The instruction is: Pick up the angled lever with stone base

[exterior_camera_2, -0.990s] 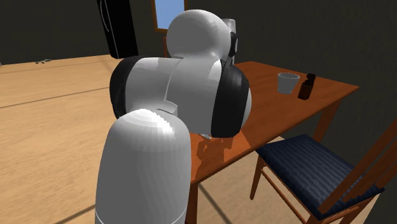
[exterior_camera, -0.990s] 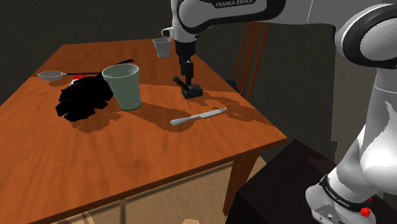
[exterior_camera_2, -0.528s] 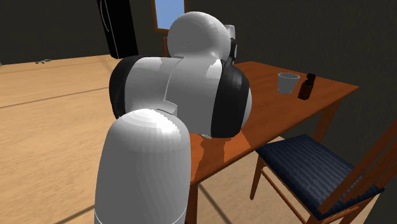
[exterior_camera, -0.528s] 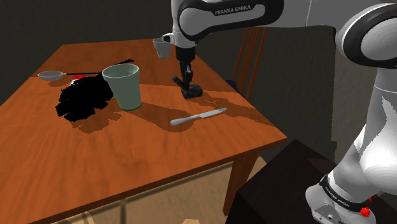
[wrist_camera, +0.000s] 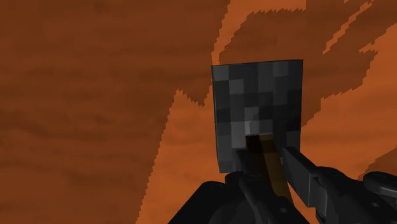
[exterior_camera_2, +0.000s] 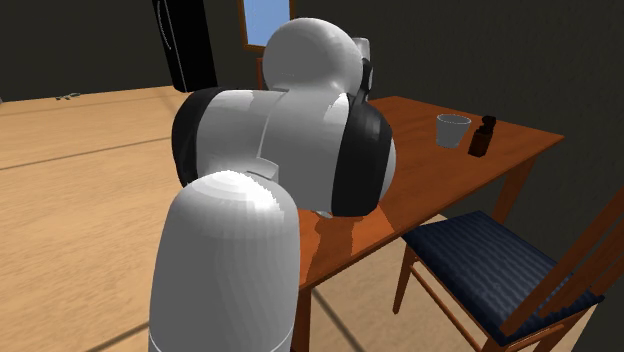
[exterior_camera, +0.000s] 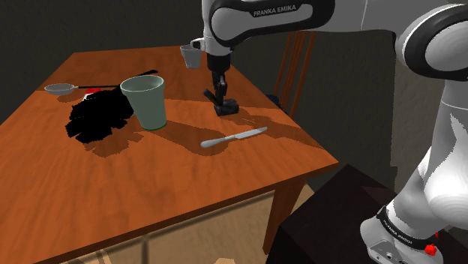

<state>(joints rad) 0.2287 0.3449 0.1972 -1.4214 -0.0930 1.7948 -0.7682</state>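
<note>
In the shoulder view the lever (exterior_camera: 223,103) stands on the far half of the table (exterior_camera: 187,187), off to the right of the green cup (exterior_camera: 145,101). A knife (exterior_camera: 234,136) lies just nearer the camera and a small grey cup (exterior_camera: 190,55) sits behind. Your gripper (exterior_camera: 218,86) hangs straight down over the lever, level with the stick above the dark base (exterior_camera: 224,109). The arm is lined up, so the step in hand looks like the grasp itself. Take the stick low, near the base, where a heavy foot would swing least

In the second exterior view the arm takes up the foreground. The lever (exterior_camera_2: 482,137) is hidden behind it. A small dark bottle stands near the table's far corner, just beside the pale cup, and a chair (exterior_camera_2: 490,265) is drawn up below that edge. When you lift, go straight up so you stay clear of that cup

In the wrist view the grey blocky base (wrist_camera: 257,114) sits flat on the table. The brown stick (wrist_camera: 264,156) slants up from it into the gripper (wrist_camera: 270,172), which straddles it closely. I cannot tell whether the gripper has closed on the stick or only brackets it. Make sure it is squeezed firmly and squarely before you raise it, because I judge that a slanted stick could twist or slide in a loose hold
</note>
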